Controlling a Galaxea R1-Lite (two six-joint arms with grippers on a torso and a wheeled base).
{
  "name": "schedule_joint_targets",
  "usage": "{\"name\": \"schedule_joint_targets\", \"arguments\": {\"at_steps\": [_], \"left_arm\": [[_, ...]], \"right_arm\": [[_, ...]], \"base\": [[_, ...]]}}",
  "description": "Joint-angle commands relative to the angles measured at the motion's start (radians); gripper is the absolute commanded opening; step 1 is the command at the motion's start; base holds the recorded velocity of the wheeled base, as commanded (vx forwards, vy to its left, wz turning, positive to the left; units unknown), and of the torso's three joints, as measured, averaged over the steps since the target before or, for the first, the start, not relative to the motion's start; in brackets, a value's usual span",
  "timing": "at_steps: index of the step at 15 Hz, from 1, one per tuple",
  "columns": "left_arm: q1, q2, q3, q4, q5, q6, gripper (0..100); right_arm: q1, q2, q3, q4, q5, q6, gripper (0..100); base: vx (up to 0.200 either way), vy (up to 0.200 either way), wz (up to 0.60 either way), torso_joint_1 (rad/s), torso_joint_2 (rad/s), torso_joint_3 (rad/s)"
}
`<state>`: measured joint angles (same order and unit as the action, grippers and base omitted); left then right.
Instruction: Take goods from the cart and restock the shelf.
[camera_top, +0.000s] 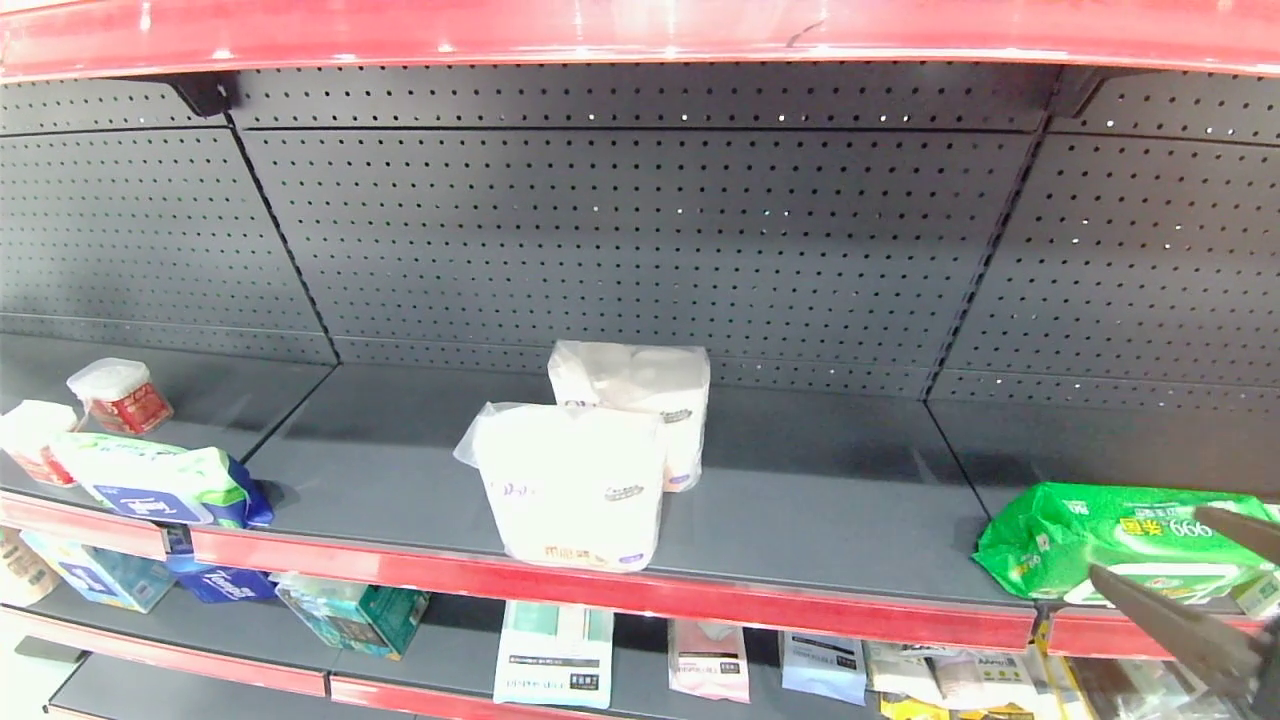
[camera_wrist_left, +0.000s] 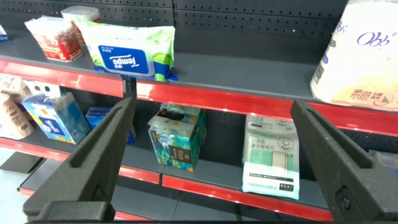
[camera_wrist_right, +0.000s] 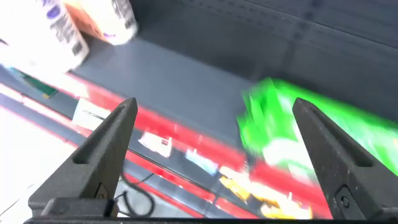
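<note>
middle shelf (camera_top: 800, 500), seen from the head: 2 white paper packs stand at its centre. the front pack (camera_top: 572, 485) sits at the red edge, touching the rear pack (camera_top: 640, 400) behind it. a green pack (camera_top: 1120, 540) lies flat at the shelf's right end, near the front edge. your right gripper (camera_wrist_right: 214, 106) hovers just in front of this green pack, jaws apart and empty. your left gripper (camera_wrist_left: 211, 102) hangs before the shelving, jaws wide apart, nothing held. it faces a teal box (camera_wrist_left: 177, 140) and a white pouch (camera_wrist_left: 270, 155) on the tier beneath. a blue-and-green wipes pack (camera_top: 160, 480) lies at the shelf's left end.
</note>
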<state>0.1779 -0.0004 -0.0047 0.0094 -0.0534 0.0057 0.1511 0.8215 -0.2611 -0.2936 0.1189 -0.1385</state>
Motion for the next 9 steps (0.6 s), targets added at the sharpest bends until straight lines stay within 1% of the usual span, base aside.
{"name": "schedule_joint_targets", "arguments": {"at_steps": [1,2,4,7,8,9], "left_arm": [[0.000,0.000,0.000,0.000,0.000,0.000,100],[0.000,0.000,0.000,0.000,0.000,0.000,100],[0.000,0.000,0.000,0.000,0.000,0.000,100],[0.000,0.000,0.000,0.000,0.000,0.000,100],[0.000,0.000,0.000,0.001,0.000,0.000,100],[0.000,0.000,0.000,0.000,0.000,0.000,100]], "right_arm": [[-0.030,-0.524,0.171,0.228,-0.056,0.000,100],[-0.031,-0.619,0.200,0.252,-0.061,0.008,100],[-0.030,-0.729,0.229,0.300,-0.062,0.019,100],[-0.031,-0.723,0.229,0.301,-0.102,0.042,100],[-0.031,-0.723,0.232,0.298,-0.193,0.063,100],[-0.031,-0.723,0.233,0.298,-0.226,0.085,100]], "base": [[0.000,0.000,0.00,0.000,0.00,0.000],[0.000,0.000,0.00,0.000,0.00,0.000],[0.000,0.000,0.00,0.000,0.00,0.000],[0.000,0.000,0.00,0.000,0.00,0.000],[0.000,0.000,0.00,0.000,0.00,0.000],[0.000,0.000,0.00,0.000,0.00,0.000]]}}
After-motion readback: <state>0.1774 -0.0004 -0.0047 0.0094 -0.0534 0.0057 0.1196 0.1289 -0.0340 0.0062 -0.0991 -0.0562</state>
